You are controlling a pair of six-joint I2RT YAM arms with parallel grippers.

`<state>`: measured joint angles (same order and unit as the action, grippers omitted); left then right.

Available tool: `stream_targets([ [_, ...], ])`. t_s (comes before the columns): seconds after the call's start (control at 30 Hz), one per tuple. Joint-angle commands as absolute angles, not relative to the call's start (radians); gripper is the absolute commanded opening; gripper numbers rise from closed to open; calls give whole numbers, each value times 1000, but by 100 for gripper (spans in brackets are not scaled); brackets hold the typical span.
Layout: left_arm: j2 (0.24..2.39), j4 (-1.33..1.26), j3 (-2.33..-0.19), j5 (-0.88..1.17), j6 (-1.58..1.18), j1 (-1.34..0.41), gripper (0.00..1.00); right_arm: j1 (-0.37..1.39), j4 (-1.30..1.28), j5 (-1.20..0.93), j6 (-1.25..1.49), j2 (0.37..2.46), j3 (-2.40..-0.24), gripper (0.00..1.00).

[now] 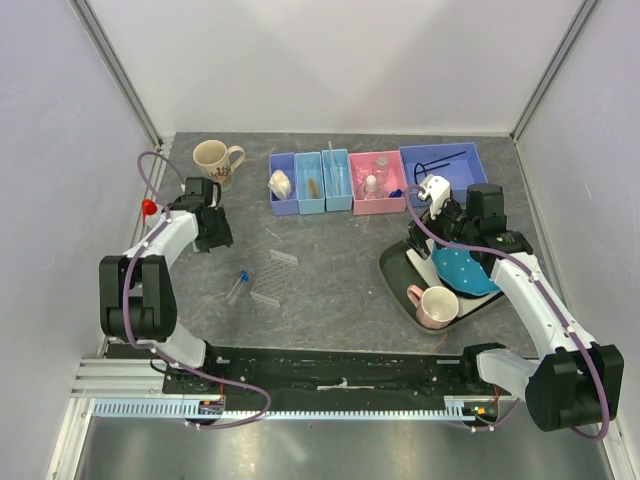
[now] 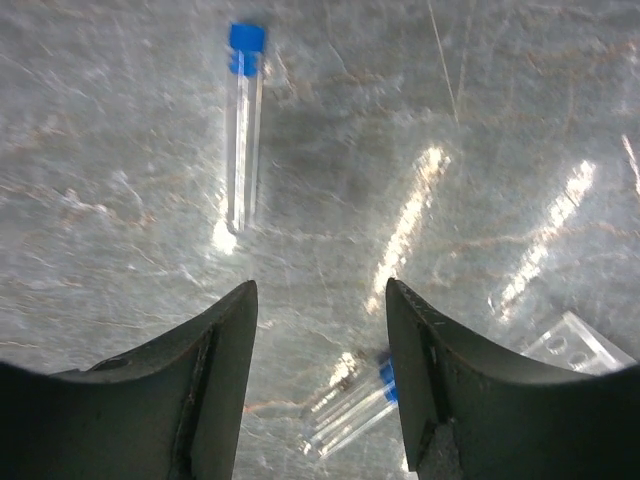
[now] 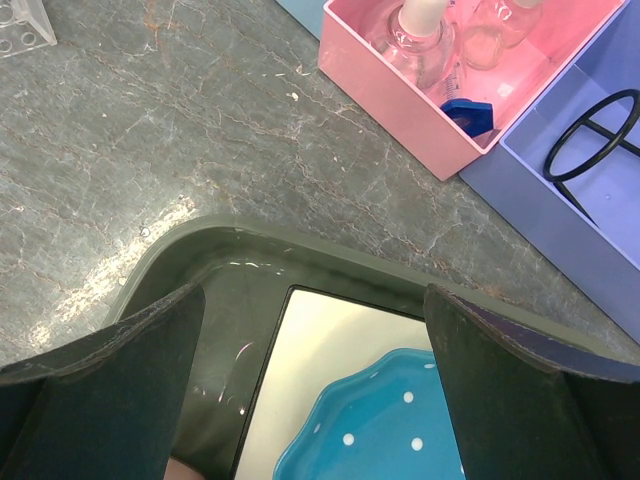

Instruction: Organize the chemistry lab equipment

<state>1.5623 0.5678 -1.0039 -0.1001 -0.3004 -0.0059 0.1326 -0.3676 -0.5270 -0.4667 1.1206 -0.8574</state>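
A blue-capped tube (image 2: 243, 130) lies on the grey table ahead of my left gripper (image 2: 320, 290). More blue-capped tubes (image 2: 350, 410) lie on the table below the gap between its fingers. The jaws stand partly apart with nothing gripped. In the top view the tubes (image 1: 238, 287) lie beside the clear rack (image 1: 275, 275), with the left gripper (image 1: 210, 228) behind them. My right gripper (image 3: 312, 300) hangs open and empty over a corner of the dark tray (image 3: 250, 240). White-capped bottles (image 3: 420, 30) stand in the pink bin (image 3: 400, 90). The black wire ring (image 3: 595, 135) lies in the large blue bin (image 1: 440, 165).
Three narrow blue bins (image 1: 310, 182) stand in a row left of the pink bin (image 1: 377, 182). A beige mug (image 1: 215, 160) is at the back left. The tray (image 1: 400, 275) holds a blue dotted plate (image 1: 465, 270) and a pink mug (image 1: 435, 305).
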Motion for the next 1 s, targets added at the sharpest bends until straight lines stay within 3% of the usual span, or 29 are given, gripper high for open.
stream_targets([
  [0.0, 1615, 577, -1104, -221, -204, -2, 61, 127, -348, -568, -460, 1121, -853, 98],
  [0.57, 1861, 572, -1236, -299, -123, 44, 47, 129, -350, -571, -462, 1124, -851, 98],
  [0.97, 1911, 586, -1226, -204, -140, 60, 20, 129, -351, -566, -465, 1121, -851, 98],
])
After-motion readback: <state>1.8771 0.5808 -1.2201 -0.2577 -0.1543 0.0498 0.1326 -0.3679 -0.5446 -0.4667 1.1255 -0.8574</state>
